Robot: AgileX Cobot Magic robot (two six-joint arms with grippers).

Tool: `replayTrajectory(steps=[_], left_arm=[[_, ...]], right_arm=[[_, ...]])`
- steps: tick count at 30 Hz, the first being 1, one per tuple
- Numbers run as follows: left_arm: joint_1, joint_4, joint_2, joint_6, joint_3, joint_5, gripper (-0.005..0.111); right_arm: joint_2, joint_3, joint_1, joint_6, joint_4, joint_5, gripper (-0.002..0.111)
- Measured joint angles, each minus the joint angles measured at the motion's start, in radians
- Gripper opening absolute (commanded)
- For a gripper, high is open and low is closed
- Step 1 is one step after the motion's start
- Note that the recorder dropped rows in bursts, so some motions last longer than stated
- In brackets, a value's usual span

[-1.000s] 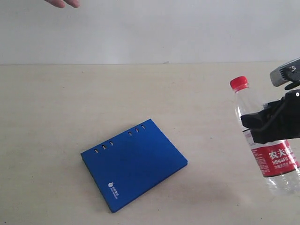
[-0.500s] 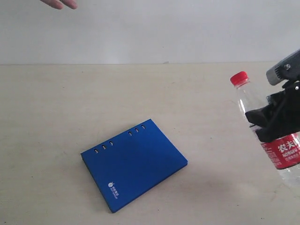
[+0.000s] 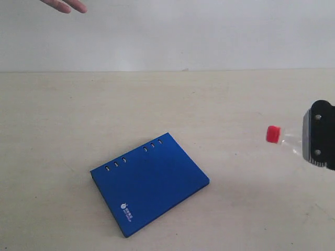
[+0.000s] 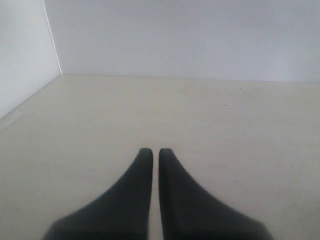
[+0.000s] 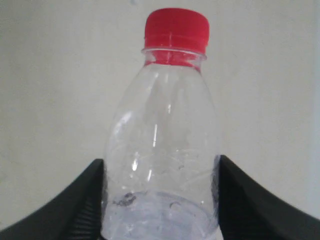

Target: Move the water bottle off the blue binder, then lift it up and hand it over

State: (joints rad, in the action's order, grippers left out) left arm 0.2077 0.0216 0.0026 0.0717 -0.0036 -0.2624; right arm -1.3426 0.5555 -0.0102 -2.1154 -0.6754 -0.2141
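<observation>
On the pale bench, the blue binder lies bare. We see the right gripper jaws clamping the tilted water bottle, well clear of the binder. The left gripper jaws are closed and empty. The handover is not yet done.

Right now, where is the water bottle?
The water bottle is at the far right of the exterior view, clear of the blue binder, held by the right gripper and tipped sideways with its red cap pointing toward the binder.
</observation>
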Motion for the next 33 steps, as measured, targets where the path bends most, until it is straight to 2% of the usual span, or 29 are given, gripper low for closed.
replayTrajectory(steps=[4, 7, 9, 12, 13, 17, 19, 23, 28, 33], left_arm=[[0.000, 0.000, 0.000, 0.000, 0.000, 0.000, 0.004], [0.000, 0.000, 0.000, 0.000, 0.000, 0.000, 0.004], [0.000, 0.000, 0.000, 0.000, 0.000, 0.000, 0.004], [0.000, 0.000, 0.000, 0.000, 0.000, 0.000, 0.004], [0.000, 0.000, 0.000, 0.000, 0.000, 0.000, 0.004], [0.000, 0.000, 0.000, 0.000, 0.000, 0.000, 0.004], [0.000, 0.000, 0.000, 0.000, 0.000, 0.000, 0.004], [0.000, 0.000, 0.000, 0.000, 0.000, 0.000, 0.004], [0.000, 0.000, 0.000, 0.000, 0.000, 0.000, 0.004], [0.000, 0.000, 0.000, 0.000, 0.000, 0.000, 0.004]], right_arm=[[-0.002, 0.000, 0.000, 0.008, 0.072, 0.282, 0.000], [-0.002, 0.000, 0.000, 0.159, 0.142, 0.429, 0.000], [0.003, 0.000, 0.000, 0.375, 0.248, 0.510, 0.000], [0.036, 0.000, 0.000, 0.861, 0.454, 0.659, 0.000], [0.051, 0.000, 0.000, 1.081, 0.521, 0.733, 0.000], [0.087, 0.001, 0.000, 1.620, 0.633, 0.886, 0.000], [0.089, 0.001, 0.000, 1.842, 0.656, 0.882, 0.000], [0.077, -0.001, 0.000, 2.177, 0.675, 0.738, 0.000], [0.024, -0.064, 0.000, 2.347, 0.721, 0.702, 0.000], [-0.058, -0.127, 0.000, 2.303, 0.931, 0.893, 0.000]])
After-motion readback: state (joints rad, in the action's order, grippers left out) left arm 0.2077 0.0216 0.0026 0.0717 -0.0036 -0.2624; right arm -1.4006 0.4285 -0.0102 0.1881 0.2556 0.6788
